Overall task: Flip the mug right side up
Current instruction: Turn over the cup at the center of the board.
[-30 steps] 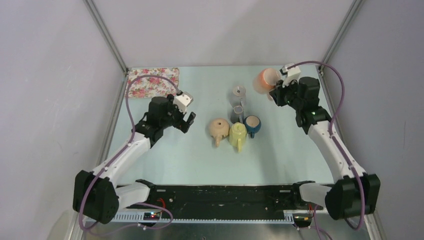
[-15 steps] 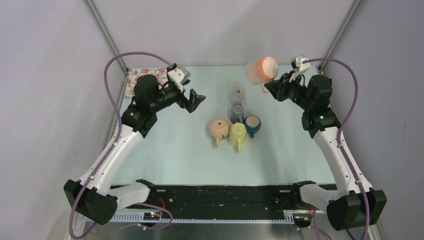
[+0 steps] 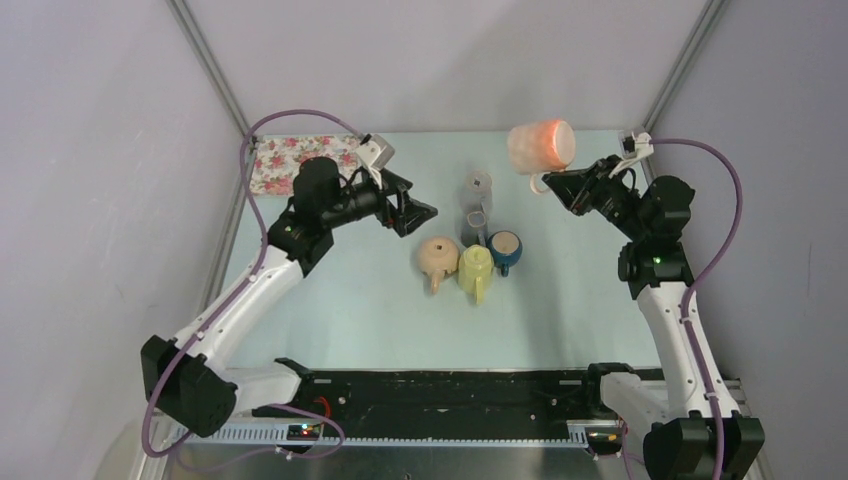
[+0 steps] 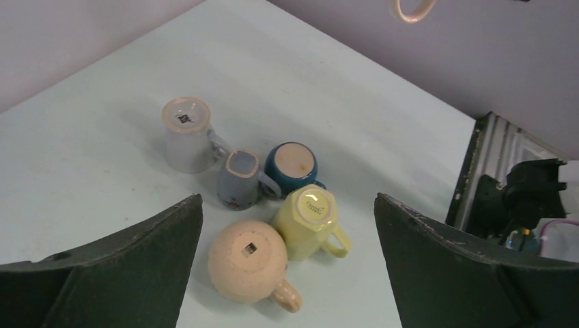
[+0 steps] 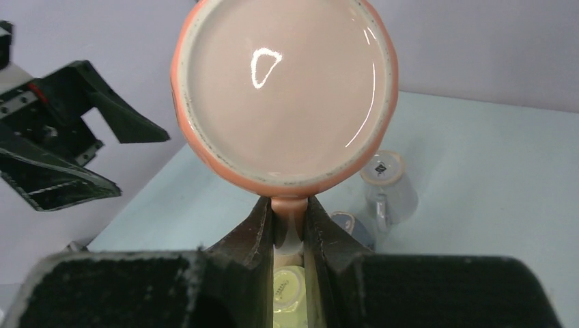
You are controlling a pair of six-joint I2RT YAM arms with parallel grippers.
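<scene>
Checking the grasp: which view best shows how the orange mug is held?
Right wrist: the right gripper pinches the orange mug by its handle. Top external shows the mug lifted but the grip small. Left wrist catches only the handle at the top edge.

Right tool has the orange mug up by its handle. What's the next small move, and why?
Probably roll the right tool until the mouth of the orange mug faces up, before lowering it. The tool is shut on the handle, and the mug looks tipped sideways in the air above the table's far right, apart from the cluster of mugs.
</scene>
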